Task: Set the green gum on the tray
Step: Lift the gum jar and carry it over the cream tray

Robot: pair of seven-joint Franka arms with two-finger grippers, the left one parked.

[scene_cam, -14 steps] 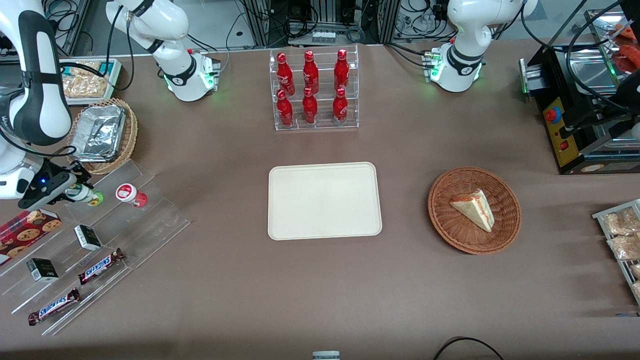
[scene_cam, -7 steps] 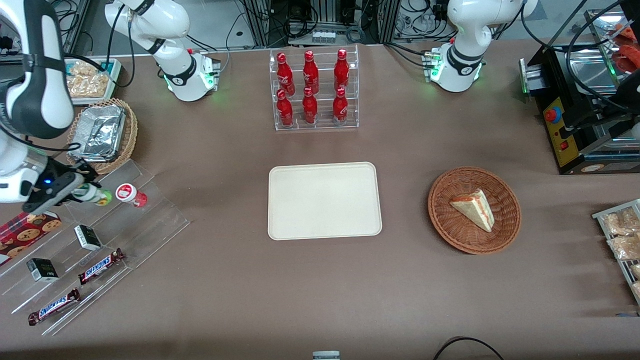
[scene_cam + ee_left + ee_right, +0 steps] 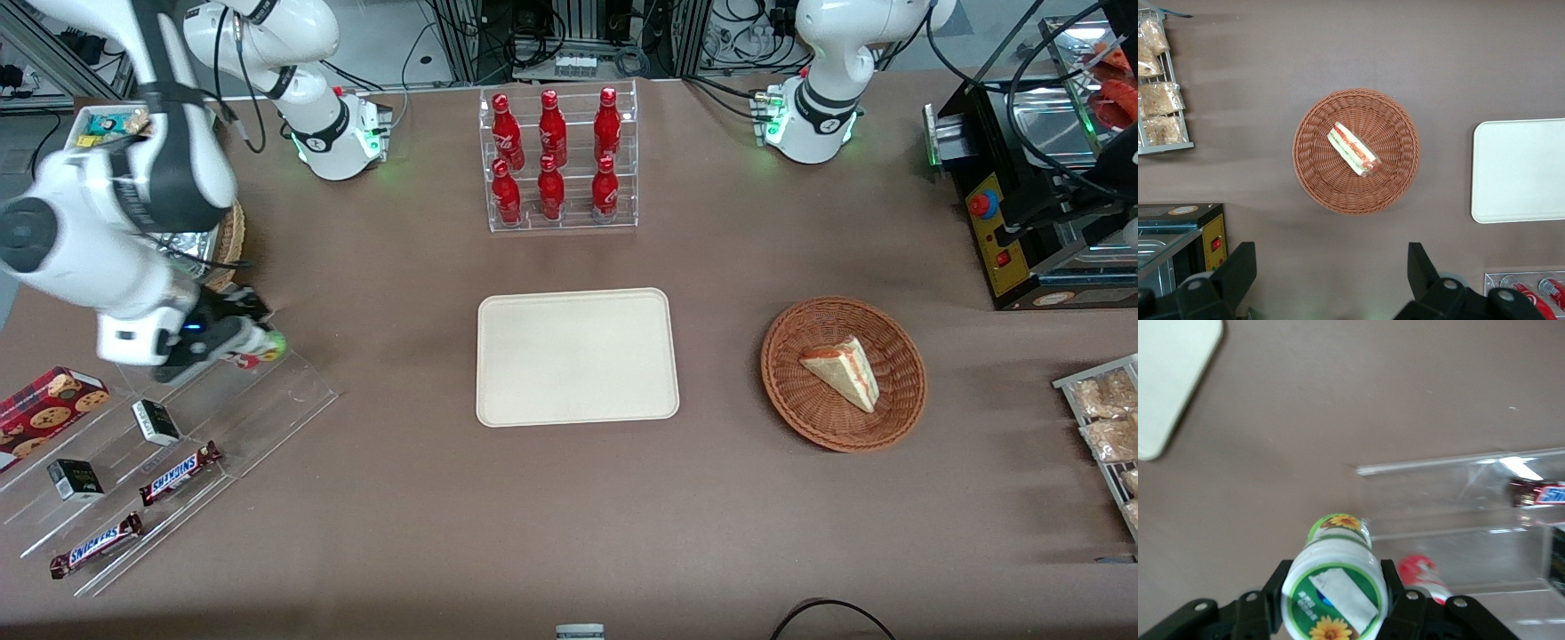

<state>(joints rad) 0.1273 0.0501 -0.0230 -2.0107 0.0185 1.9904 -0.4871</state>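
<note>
While clamped in the hand, green gum lying level, long axis toward the tray.

A clear acrylic rack holds six red cola bottles in two rows. A round wicker basket contains a wedge sandwich. A clear stepped display stand carries two Snickers bars, two small dark boxes and a red-lidded bottle. A cookie box lies beside the stand.
</note>
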